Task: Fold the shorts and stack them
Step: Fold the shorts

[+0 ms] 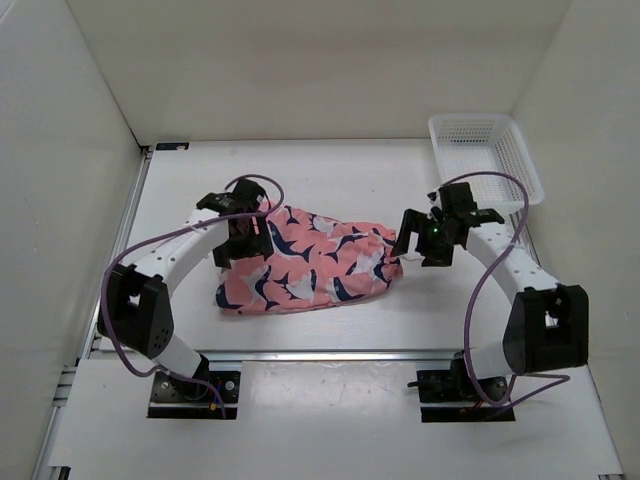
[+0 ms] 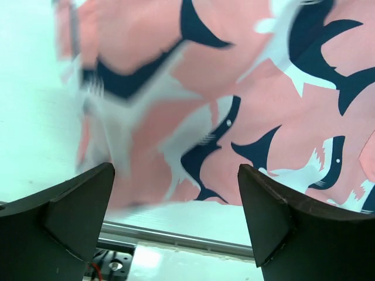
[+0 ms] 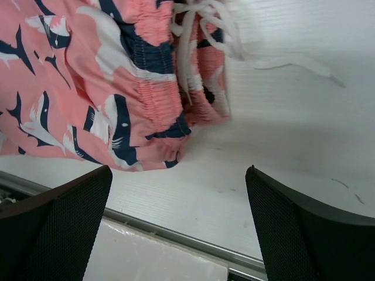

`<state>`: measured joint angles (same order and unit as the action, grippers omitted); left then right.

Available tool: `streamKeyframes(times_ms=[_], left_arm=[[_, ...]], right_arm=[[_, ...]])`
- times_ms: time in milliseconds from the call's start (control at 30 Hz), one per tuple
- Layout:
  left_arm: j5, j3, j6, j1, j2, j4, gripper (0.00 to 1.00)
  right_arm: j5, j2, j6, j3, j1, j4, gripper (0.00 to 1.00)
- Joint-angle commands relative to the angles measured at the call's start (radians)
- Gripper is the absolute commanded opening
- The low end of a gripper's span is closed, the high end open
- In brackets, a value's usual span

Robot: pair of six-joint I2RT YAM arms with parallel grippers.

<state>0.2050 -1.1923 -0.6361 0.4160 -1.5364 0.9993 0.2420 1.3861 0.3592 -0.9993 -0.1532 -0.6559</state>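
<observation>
Lying on the tabletop [image 1: 340, 170] between the arms, the shorts [image 1: 310, 262] look loosely folded, lumpy, waistband toward the right. At either end the left gripper [image 1: 240, 245] and right gripper [image 1: 415, 245] hover, jaws apart, holding nothing. Likely fold needs tidying, stacking not done; mesh basket [image 1: 527, 170] far right.

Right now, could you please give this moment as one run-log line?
shorts: bunched, mid-table | left pincer: open, above shorts' left end | right pincer: open, beside right end | basket: far right
</observation>
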Motion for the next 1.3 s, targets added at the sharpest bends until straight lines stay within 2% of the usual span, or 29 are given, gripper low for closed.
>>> streamKeyframes(times_ms=[0,167,367,500,533,633,667,733,767,833,867,1000,1200,1267], left_arm=[[0.043,-0.069,0.033,-0.016,0.008,0.068,0.99],[0.053,-0.142,0.033,-0.080,0.070,0.116,0.99],[0.007,-0.153,0.052,-0.124,0.091,0.116,0.99],[-0.070,-0.121,0.061,-0.143,0.091,0.062,0.92],[-0.082,-0.121,0.070,-0.154,0.091,0.053,0.91],[-0.092,-0.121,0.070,-0.154,0.091,0.044,0.91],[-0.092,-0.121,0.070,-0.154,0.091,0.044,0.91],[-0.092,-0.121,0.070,-0.154,0.082,0.035,0.91],[-0.092,-0.121,0.079,-0.166,0.073,0.035,0.91],[-0.101,-0.121,0.079,-0.181,0.062,0.026,0.91],[-0.114,-0.121,0.088,-0.200,0.053,0.025,0.91],[-0.160,-0.121,0.088,-0.232,0.042,0.002,0.91],[-0.206,-0.112,0.078,-0.232,-0.042,-0.057,0.91],[-0.231,-0.101,0.067,-0.223,-0.071,-0.099,0.85]], right_arm=[[0.052,0.040,-0.035,-0.044,-0.026,0.053,0.99],[0.052,0.169,-0.046,-0.056,-0.045,0.136,0.99],[0.051,0.286,-0.057,-0.065,-0.075,0.199,0.98],[0.051,0.321,-0.037,-0.045,-0.075,0.255,0.86],[0.051,0.321,-0.028,-0.045,-0.075,0.256,0.77],[0.042,0.334,-0.006,-0.025,-0.075,0.289,0.65],[0.033,0.344,-0.006,-0.012,-0.075,0.289,0.54],[0.033,0.353,0.013,-0.002,-0.075,0.312,0.42],[0.022,0.353,0.014,-0.002,-0.075,0.312,0.27],[-0.016,0.353,0.026,0.007,-0.075,0.312,0.13],[-0.047,0.326,0.049,0.007,-0.075,0.293,0.01],[-0.237,0.255,0.058,-0.041,-0.075,0.161,0.00],[-0.386,0.133,0.020,-0.151,-0.086,-0.017,0.00],[-0.437,0.120,-0.002,-0.228,-0.097,-0.081,0.00]])
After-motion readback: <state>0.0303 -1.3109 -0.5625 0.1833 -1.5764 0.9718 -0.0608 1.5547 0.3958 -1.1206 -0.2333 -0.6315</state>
